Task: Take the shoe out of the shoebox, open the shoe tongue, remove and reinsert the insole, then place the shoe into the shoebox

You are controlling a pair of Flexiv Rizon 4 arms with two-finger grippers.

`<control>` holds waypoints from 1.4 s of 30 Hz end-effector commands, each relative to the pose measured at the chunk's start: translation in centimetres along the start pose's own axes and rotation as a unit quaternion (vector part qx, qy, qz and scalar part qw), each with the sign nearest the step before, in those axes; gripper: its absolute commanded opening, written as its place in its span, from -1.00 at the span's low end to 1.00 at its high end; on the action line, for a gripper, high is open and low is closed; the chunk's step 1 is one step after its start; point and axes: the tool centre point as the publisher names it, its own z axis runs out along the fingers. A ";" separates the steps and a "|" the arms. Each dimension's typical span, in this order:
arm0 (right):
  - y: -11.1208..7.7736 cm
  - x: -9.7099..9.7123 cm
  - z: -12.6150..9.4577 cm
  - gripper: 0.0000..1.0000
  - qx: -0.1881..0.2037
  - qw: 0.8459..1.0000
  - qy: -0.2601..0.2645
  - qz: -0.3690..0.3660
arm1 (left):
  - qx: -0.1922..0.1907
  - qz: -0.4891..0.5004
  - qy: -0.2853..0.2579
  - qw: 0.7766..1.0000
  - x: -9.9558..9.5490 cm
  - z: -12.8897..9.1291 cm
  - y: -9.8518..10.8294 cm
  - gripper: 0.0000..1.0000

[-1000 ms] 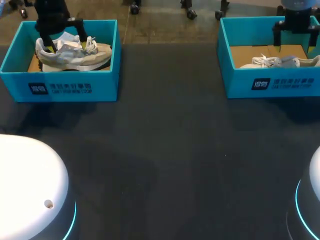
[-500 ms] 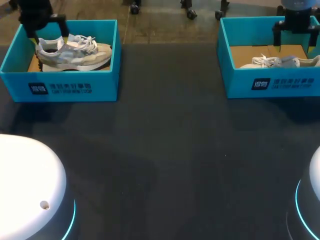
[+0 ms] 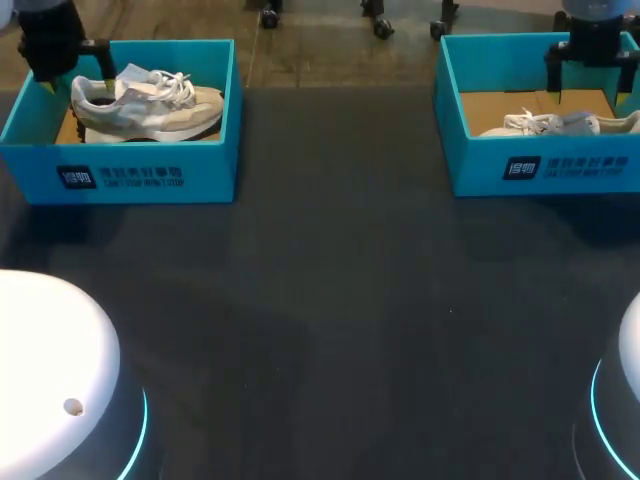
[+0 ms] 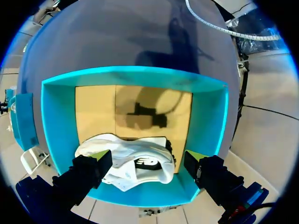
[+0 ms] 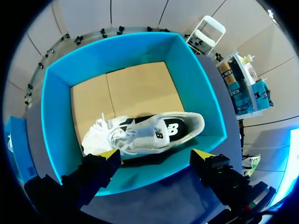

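Head: high, behind table (image 3: 340, 320); 2 wrists (close) over shoeboxes (image 4: 58, 121).

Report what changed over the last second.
The left claw, which was down at the collar of the shoe inside the left shoebox, drew back toward the box's far left corner. It now hangs open above the heel end. The shoe stayed lying in its box. The right claw, open above the right shoebox, and the other shoe in it did not move.
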 end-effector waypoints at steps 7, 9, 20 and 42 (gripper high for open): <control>0.0 0.0 0.0 1.00 0.000 1.000 0.000 0.000 | -0.003 0.000 0.002 1.000 -0.1 0.0 -0.2 1.00; 0.0 0.0 0.0 1.00 0.000 1.000 0.000 0.000 | 0.002 0.005 0.002 1.000 -0.2 0.0 -0.2 1.00; 0.0 0.0 0.0 1.00 0.000 1.000 0.000 0.000 | -0.017 -0.028 0.019 0.999 2.6 0.8 4.5 0.71; 0.0 0.0 0.0 1.00 0.000 1.000 0.000 0.000 | 0.013 -0.012 0.018 1.000 4.5 5.5 7.4 0.01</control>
